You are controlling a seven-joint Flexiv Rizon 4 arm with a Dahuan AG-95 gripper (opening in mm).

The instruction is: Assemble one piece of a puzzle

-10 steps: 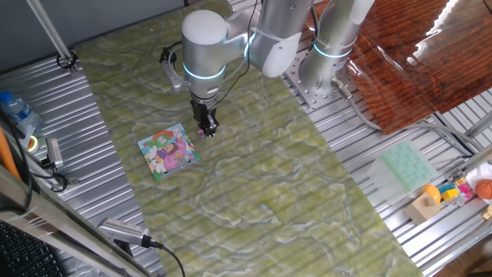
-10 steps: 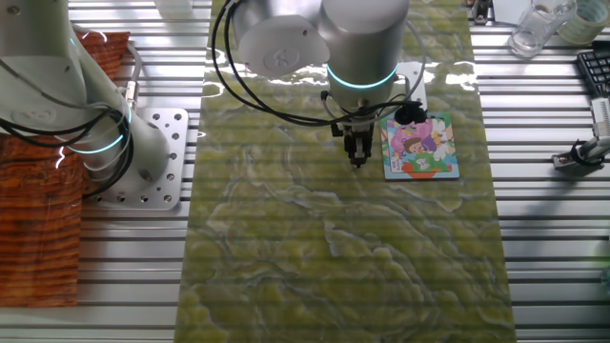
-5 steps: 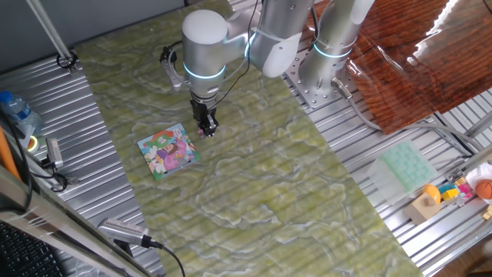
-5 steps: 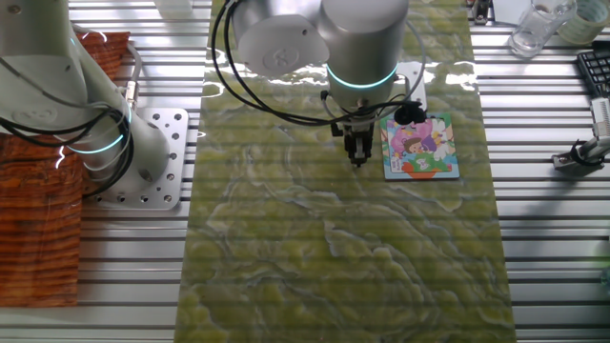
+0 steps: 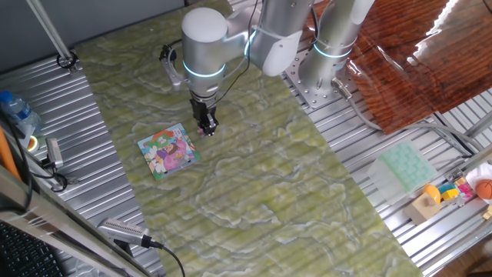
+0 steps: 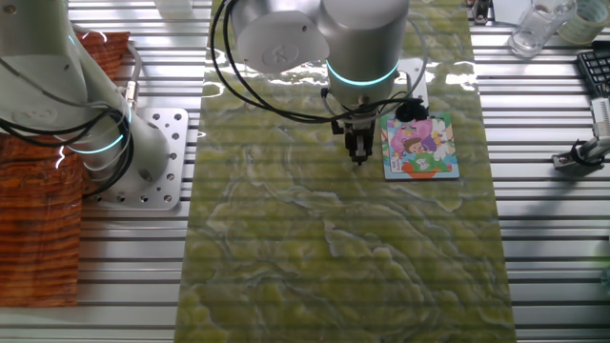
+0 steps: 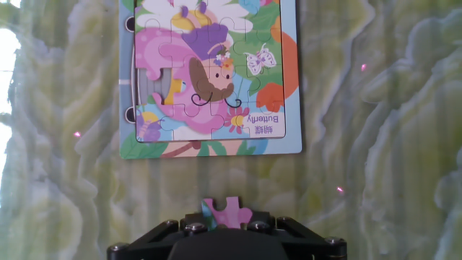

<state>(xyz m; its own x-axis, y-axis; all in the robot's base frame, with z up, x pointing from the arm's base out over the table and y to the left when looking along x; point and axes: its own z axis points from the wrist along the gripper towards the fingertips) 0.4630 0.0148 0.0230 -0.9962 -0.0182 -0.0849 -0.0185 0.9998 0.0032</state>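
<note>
Your tool [image 5: 206, 129] hangs low over the green marbled mat [image 5: 254, 192] that covers the worktop [image 5: 100, 146], its black fingers pointing straight down and pinching the piece [image 7: 226, 213]. In the hand view you see the piece held at the very bottom of the picture, pink with a pale top and a small blue-green edge at its left, its knob sticking up above the tool's dark body. The puzzle [image 5: 168, 151] lies flat on the mat just beside the tool, toward the ribbed metal side of the worktop where the cables and the bottle sit; in the other fixed view the puzzle [image 6: 420, 145] sits close to the tool [image 6: 359, 157] but not under it. From the hand camera you look at the puzzle [image 7: 209, 76] ahead of the fingers: a pink cartoon figure with a purple dress, a butterfly, and a blue border, with one grey gap open at its left side, next to the pink figure. The piece and the puzzle are apart, with bare mat between them. Whether the piece touches the mat you cannot tell. The pale green moulded tray [image 5: 406, 168] lies well apart, near the far side edge of the worktop.
</note>
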